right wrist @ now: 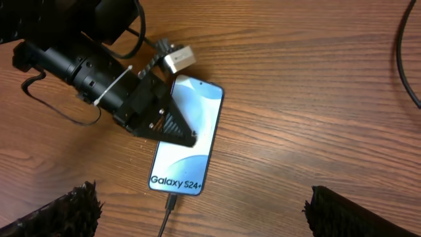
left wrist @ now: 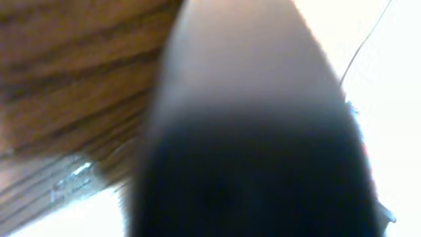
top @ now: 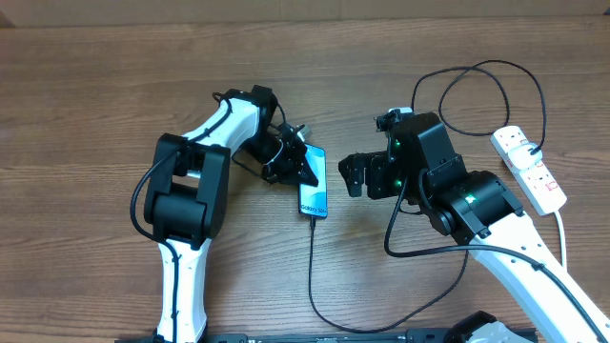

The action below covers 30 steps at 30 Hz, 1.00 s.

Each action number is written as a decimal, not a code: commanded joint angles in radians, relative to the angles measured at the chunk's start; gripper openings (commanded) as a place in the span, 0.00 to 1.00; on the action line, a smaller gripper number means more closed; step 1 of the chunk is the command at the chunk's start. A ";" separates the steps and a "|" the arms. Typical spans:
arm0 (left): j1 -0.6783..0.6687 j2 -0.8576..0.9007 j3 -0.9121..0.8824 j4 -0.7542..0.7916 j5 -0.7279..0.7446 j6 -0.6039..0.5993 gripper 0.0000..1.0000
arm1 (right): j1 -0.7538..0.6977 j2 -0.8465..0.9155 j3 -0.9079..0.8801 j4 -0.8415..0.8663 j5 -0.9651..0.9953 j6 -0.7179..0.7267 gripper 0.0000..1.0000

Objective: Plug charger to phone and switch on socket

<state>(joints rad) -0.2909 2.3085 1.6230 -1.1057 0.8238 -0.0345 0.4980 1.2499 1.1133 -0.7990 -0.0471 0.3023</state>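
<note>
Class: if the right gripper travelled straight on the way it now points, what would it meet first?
Probably the phone, which lies just ahead of it; the gripper's height above the table is unclear.

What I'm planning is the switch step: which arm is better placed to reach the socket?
Right. The socket lies at the right, beside the right arm; the right fingers are open and hold nothing. The left fingers sit over the phone, farther from the socket.

Brown wood-grain table (top: 95, 76), dark streaks running sideways.
</note>
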 commanded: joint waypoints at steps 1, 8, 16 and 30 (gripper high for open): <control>-0.020 0.004 0.000 -0.043 -0.151 -0.049 0.05 | -0.003 -0.010 0.020 0.014 0.021 -0.004 1.00; -0.043 0.004 0.000 -0.095 -0.411 -0.086 0.37 | -0.003 0.011 0.020 0.038 0.021 -0.004 1.00; -0.044 0.004 0.000 -0.061 -0.466 -0.085 0.47 | -0.003 0.015 0.020 0.089 0.020 -0.003 1.00; -0.044 0.004 0.000 -0.004 -0.466 -0.091 0.61 | -0.003 0.015 0.020 0.198 0.017 0.059 1.00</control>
<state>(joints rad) -0.3458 2.2551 1.6371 -1.1568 0.5301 -0.1287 0.4980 1.2633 1.1133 -0.6262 -0.0372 0.3290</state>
